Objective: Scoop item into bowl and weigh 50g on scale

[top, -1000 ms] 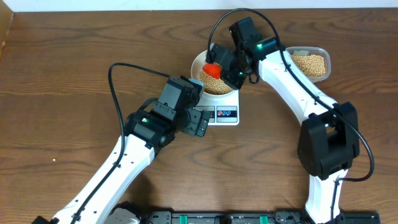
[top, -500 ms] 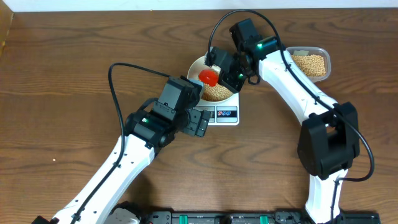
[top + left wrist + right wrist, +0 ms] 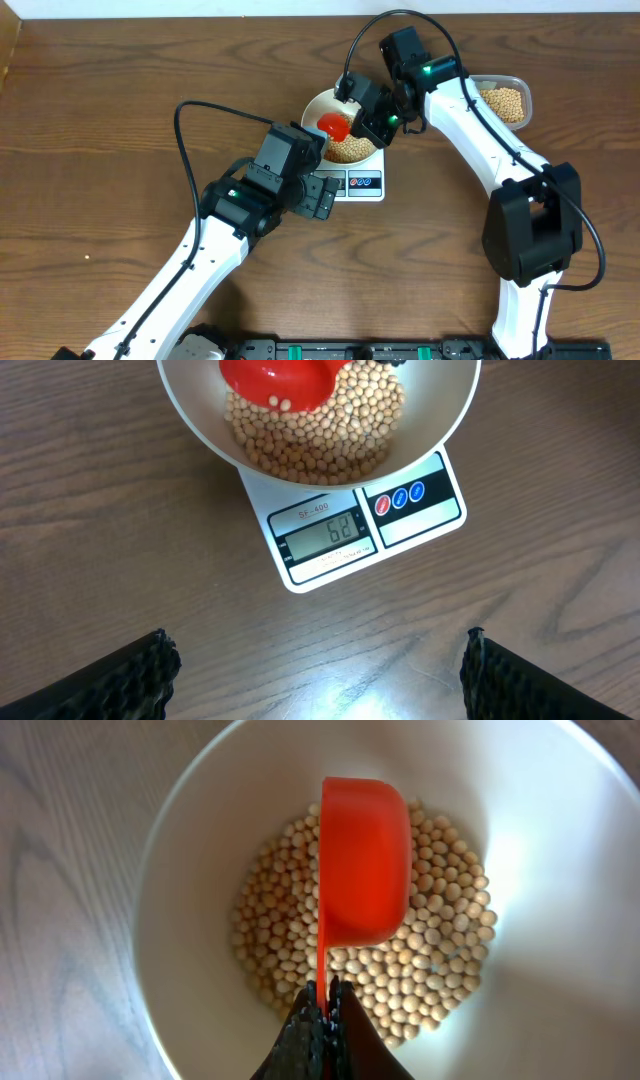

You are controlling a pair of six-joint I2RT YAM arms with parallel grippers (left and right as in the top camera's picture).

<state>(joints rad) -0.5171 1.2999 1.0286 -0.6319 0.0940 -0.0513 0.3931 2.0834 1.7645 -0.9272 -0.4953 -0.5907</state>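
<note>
I am observing bright, even lighting from above. The arms [image 3: 480, 120] are casting only faint, soft shadows on the surface [image 3: 120, 120]. The bowl [image 3: 560, 920] wall is glaring near-white. The left fingers [image 3: 120, 685] are appearing blurred at the frame corners; the scale [image 3: 330, 535] digits are reading sharp.
</note>
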